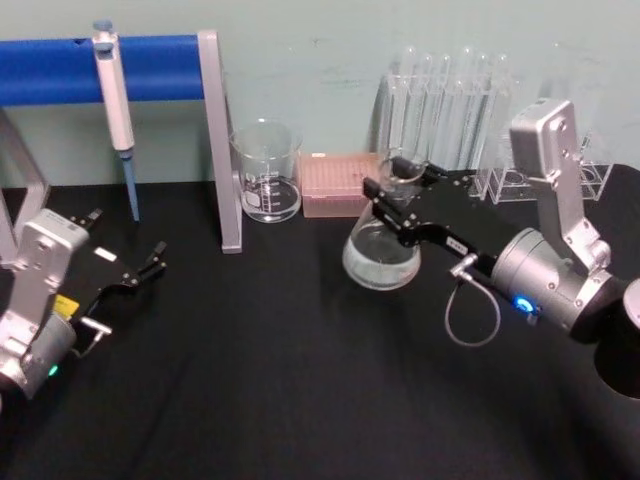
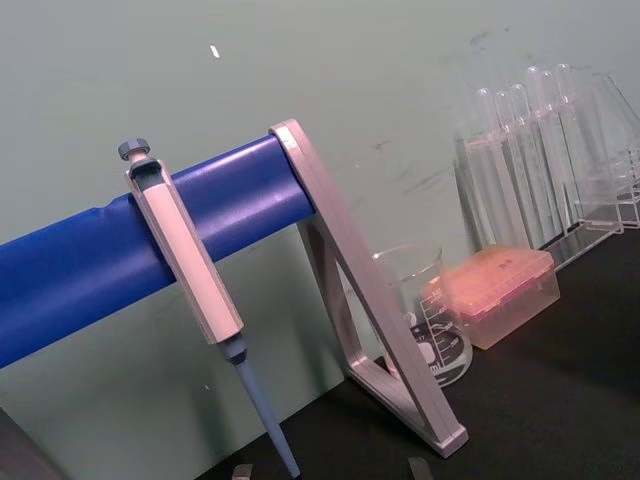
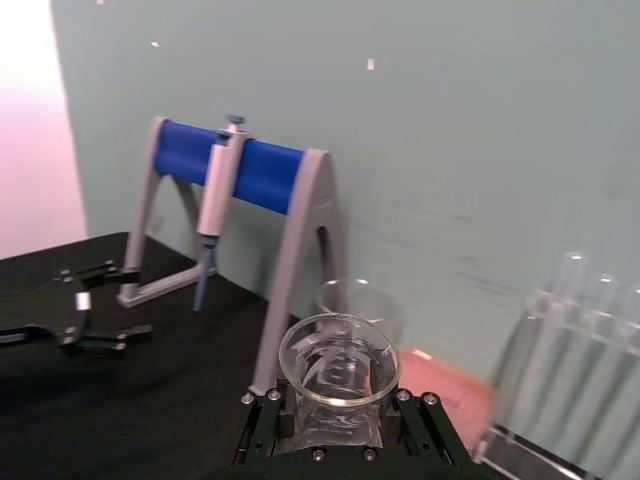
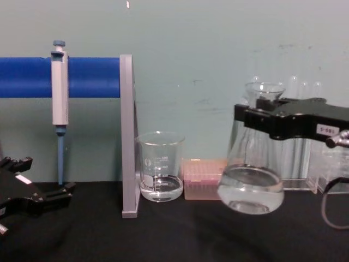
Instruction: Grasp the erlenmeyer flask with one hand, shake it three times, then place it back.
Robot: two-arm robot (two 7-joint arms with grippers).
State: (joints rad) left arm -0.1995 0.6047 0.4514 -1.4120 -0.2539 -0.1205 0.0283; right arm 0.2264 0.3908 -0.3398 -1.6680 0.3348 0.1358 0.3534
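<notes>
The erlenmeyer flask [image 1: 381, 256] is clear glass with a little clear liquid in its wide base [image 4: 251, 194]. My right gripper [image 1: 397, 181] is shut on its narrow neck just below the flared rim [image 3: 339, 352], with a black jaw on either side [image 4: 252, 113]. The flask is slightly tilted, right of the table's centre, and its base seems to hang just above the black tabletop. My left gripper [image 1: 141, 272] rests open and empty near the table's left edge [image 4: 38, 188], far from the flask.
A glass beaker [image 1: 267, 171] and a pink tip box [image 1: 338, 183] stand behind the flask. A test tube rack [image 1: 455, 100] is at the back right. A pipette [image 1: 117, 110] hangs on the blue-barred stand [image 1: 215, 140] at the back left.
</notes>
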